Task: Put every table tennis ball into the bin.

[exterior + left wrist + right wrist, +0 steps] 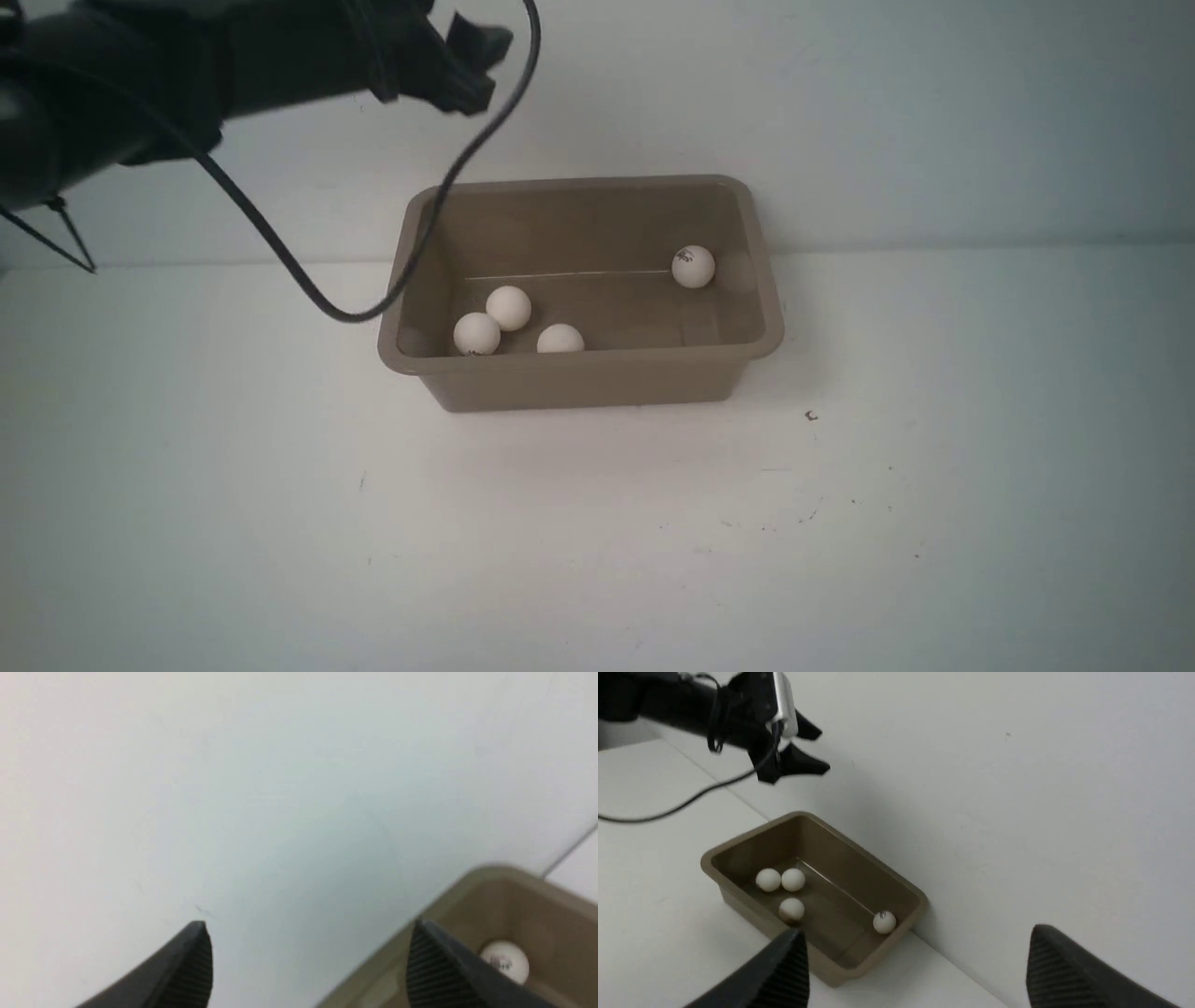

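Note:
The taupe bin (579, 378) stands on the white table against the back wall. Several white table tennis balls lie inside it: three together at its left end (509, 307), (476, 333), (560, 339) and one with a dark logo at the right end (693, 266). The bin also shows in the right wrist view (738, 847) with the balls in it, the logo ball (884, 921) among them. My left gripper (476, 61) is open and empty, high above the bin's back left corner; its wrist view (308, 933) shows the bin's corner (486, 872) and one ball (504, 960). My right gripper (915, 952) is open and empty, out of the front view.
A black cable (308, 280) hangs from the left arm and drapes over the bin's left rim. The white wall (934, 112) rises right behind the bin. Small dark specks (810, 416) mark the table to the bin's right.

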`<state>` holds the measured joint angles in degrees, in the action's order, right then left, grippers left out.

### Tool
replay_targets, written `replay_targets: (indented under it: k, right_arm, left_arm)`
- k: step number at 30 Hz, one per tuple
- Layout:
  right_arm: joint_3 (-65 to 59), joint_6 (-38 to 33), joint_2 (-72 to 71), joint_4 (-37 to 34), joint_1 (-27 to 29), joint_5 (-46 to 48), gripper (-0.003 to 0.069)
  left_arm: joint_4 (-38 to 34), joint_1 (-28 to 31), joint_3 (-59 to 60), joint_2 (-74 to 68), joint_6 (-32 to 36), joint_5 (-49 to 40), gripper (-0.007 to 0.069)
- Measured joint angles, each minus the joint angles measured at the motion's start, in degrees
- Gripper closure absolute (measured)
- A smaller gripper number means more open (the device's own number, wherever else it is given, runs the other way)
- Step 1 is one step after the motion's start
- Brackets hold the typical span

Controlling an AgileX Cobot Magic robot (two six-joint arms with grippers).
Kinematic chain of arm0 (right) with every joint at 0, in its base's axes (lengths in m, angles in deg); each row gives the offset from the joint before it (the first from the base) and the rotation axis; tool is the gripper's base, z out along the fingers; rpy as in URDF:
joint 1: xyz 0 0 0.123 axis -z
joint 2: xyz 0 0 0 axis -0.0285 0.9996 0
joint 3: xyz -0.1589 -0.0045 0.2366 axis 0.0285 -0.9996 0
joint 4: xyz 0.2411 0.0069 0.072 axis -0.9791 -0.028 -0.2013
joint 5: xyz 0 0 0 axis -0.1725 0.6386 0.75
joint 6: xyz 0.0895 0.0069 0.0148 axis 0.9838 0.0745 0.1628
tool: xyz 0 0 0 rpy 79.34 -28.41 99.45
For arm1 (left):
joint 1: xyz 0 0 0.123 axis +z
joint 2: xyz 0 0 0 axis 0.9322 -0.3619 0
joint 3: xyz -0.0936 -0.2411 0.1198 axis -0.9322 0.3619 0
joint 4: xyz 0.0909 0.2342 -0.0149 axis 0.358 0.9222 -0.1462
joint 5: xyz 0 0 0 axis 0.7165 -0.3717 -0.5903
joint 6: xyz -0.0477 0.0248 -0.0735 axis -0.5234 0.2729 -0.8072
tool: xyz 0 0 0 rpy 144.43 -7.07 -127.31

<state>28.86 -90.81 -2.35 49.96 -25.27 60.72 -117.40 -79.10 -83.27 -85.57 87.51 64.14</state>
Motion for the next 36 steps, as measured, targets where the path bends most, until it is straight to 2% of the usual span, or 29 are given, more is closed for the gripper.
replay_targets:
  k: [3, 5, 9, 13, 15, 16, 17, 18, 20, 24, 33, 36]
  right_arm:
    - [-8.67, 0.10, -5.45, 1.66, 0.00, -1.36, 0.0090]
    - [-14.74, 0.46, -8.74, 2.17, 0.00, -5.52, 0.0090]
    - [-33.20, 2.36, -18.98, 3.48, 0.00, -23.45, 0.0090]
    - [-47.84, 8.44, -24.97, 6.84, 0.00, -40.52, 0.0090]
    - [-53.61, 13.46, -26.77, 9.22, 0.00, -46.63, 0.0090]
    - [-53.61, 13.99, -26.86, 9.44, 0.00, -46.63, 0.0090]
    - [-56.97, 18.99, -27.35, 11.16, 0.00, -48.73, 0.0090]
    - [-57.52, 20.09, -27.36, 11.65, 0.00, -48.73, 0.0090]
    - [-60.08, 26.76, -27.36, 15.84, 0.00, -46.43, 0.0090]
    - [-60.59, 33.06, -27.36, 21.99, 0.00, -40.17, 0.0090]
    - [-63.27, 44.44, -27.40, 33.56, 0.00, -33.47, 0.0090]
    - [-63.69, 45.91, -27.40, 37.32, 0.00, -32.57, 0.0090]
  left_arm:
    - [-0.07, 0.00, 0.00, 1.54, -0.04, -0.35, 0.0125]
    - [-0.07, 0.00, 0.00, 2.24, -0.46, -0.85, 0.0125]
    - [-0.07, 0.00, 0.00, 2.68, -2.38, -2.55, 0.0125]
    - [-0.01, 0.00, 0.00, 2.68, -4.30, -4.77, 0.0125]
    - [0.04, 0.00, 0.00, 2.68, -5.88, -6.81, 0.0125]
    - [0.04, 0.00, 0.00, 2.68, -6.00, -7.15, 0.0125]
    - [0.15, 0.00, 0.00, 2.68, -6.97, -8.24, 0.0125]
    - [0.20, 0.00, 0.00, 2.68, -7.22, -8.55, 0.0125]
    - [0.33, 0.00, 0.00, 2.68, -8.58, -10.79, 0.0125]
    - [0.61, 0.00, 0.00, 2.68, -9.44, -13.62, 0.0125]
    - [0.74, -0.01, 0.00, 2.68, -9.61, -14.85, 0.0125]
    - [0.78, -0.01, 0.00, 2.68, -9.61, -15.49, 0.0125]
